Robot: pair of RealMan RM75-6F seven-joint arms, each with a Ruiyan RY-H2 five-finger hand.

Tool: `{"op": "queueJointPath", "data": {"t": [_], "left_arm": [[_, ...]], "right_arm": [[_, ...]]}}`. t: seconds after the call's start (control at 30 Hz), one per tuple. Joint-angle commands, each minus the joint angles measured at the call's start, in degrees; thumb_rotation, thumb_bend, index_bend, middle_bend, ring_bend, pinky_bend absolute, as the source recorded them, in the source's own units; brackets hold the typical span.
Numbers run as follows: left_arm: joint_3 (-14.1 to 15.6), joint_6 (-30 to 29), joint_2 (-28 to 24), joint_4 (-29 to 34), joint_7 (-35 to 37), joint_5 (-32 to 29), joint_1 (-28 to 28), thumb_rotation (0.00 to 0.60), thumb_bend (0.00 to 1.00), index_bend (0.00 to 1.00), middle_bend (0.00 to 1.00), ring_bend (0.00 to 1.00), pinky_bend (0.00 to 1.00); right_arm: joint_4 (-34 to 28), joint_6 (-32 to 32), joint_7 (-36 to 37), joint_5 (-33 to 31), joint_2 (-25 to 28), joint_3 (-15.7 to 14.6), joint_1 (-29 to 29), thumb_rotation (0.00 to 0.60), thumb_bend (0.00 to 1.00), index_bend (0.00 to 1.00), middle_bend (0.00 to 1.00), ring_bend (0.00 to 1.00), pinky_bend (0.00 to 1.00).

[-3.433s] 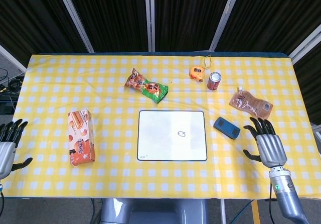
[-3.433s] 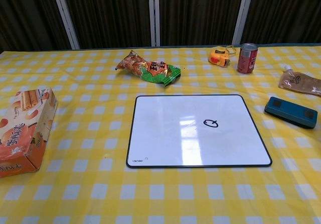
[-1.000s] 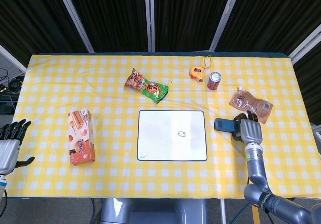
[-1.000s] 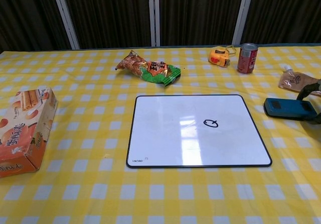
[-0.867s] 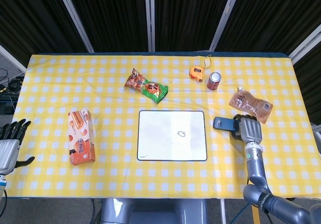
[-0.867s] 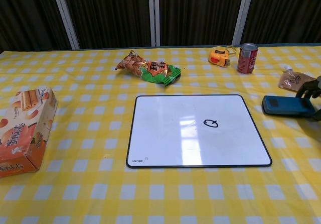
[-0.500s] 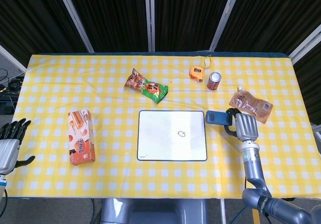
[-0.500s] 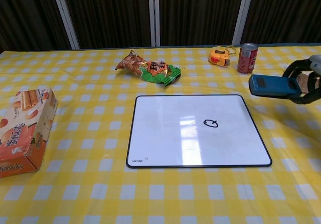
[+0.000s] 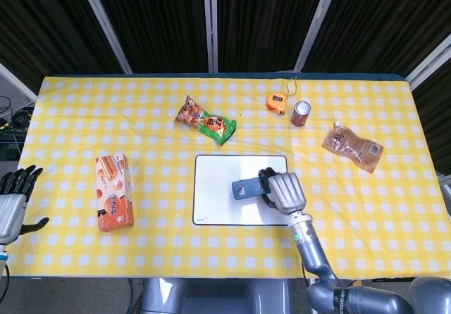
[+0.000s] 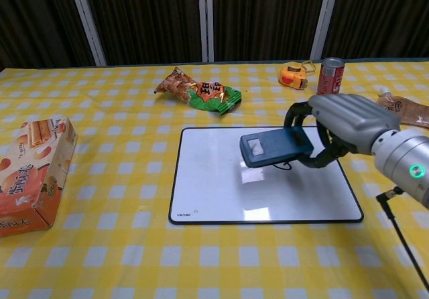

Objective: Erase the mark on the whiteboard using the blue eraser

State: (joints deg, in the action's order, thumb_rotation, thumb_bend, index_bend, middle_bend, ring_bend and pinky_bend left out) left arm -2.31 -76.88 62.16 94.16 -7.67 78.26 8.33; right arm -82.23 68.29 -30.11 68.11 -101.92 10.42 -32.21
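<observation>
The right hand (image 10: 345, 126) grasps the blue eraser (image 10: 273, 147) by its right end, fingers (image 10: 299, 114) curled over the top edge, and holds it above the right-centre of the whiteboard (image 10: 214, 185). The eraser covers most of the mark (image 10: 284, 165); only a sliver of black line shows under its lower right corner in the chest view, and whether eraser and board touch cannot be told. The board's left half and front strip are bare, with its black rim visible all round. Small grey writing sits at the near left corner, too small to read. Right of the board the yellow checked cloth (image 10: 221, 259) lies open as far as the brown pouch (image 9: 352, 147). Behind the board are the green and orange snack bag (image 10: 198, 91), an orange tape measure (image 10: 293, 74) and a red can (image 10: 330, 76). The orange biscuit box (image 10: 30, 175) lies well apart at the left; its print is unreadable. The left hand (image 9: 12, 201) hangs off the table's left edge, fingers spread, holding nothing.
</observation>
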Motion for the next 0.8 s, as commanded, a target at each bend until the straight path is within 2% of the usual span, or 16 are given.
{"op": "queueJointPath", "data": {"t": [0.03, 0.3, 0.8], "left_arm": [[0.00, 0.26, -0.17, -0.12, 0.48, -0.10, 0.05, 0.600, 0.18, 0.00, 0.00, 0.00, 0.00], [0.00, 0.66, -0.47, -0.31, 1.61, -0.11, 0.16, 0.600, 0.18, 0.00, 0.00, 0.00, 0.00], [0.12, 0.46, -0.39, -0.06, 1.01, 0.00, 0.16, 0.600, 0.18, 0.00, 0.00, 0.00, 0.00]], "right_arm": [[1.46, -1.17, -2.68, -1.15, -3.35, -0.80, -1.26, 0.600, 0.38, 0.85, 0.72, 0.64, 0.68], [4.82, -2.44, -4.66, -2.54, -7.25, -0.71, -2.27, 0.600, 0.37, 0.85, 0.72, 0.64, 0.68], [11.74, 0.49, -7.69, -0.31, -7.70, -0.92, -2.06, 0.600, 0.37, 0.86, 0.72, 0.64, 0.68]]}}
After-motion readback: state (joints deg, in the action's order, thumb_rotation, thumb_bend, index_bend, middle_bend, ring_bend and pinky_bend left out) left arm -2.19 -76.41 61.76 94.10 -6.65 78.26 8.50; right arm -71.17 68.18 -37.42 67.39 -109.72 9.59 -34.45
